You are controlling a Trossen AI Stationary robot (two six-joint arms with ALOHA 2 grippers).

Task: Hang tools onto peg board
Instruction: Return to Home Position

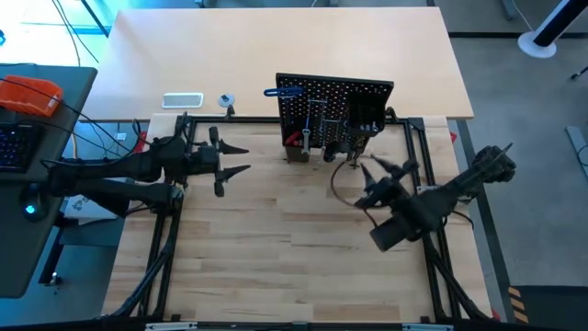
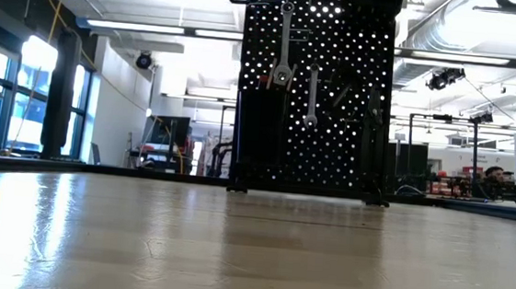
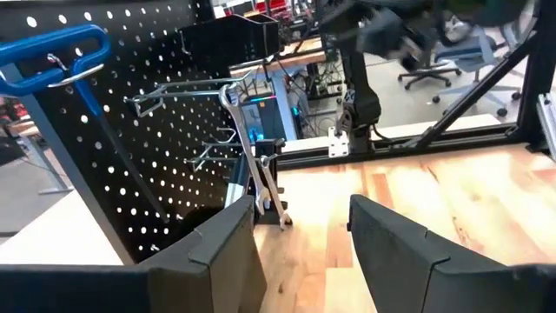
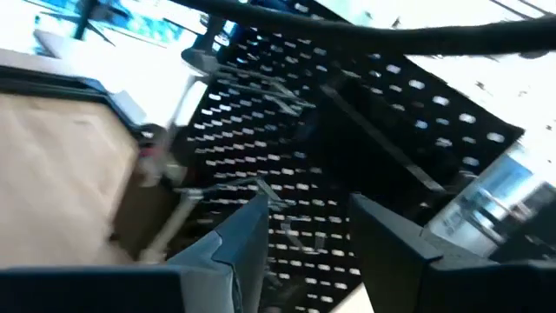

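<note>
1. The upright black perforated peg board (image 1: 335, 106) stands at the far middle of the table and it's loaded up: long silver wrenches (image 2: 285, 45) and the blue-handled bent key (image 1: 285, 93) hang on its hooks.
2. No loose tools show on the light wooden table (image 1: 276, 257), so the hanging looks pretty much done.
3. The left gripper (image 3: 302, 209) and right gripper (image 4: 306, 217) hover near the board, fingers spread, holding nothing.

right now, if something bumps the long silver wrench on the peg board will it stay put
Probably swings: the long silver wrench hangs by its top end only. Looks solid metal, so likely stiff and heavy for its size.
</note>
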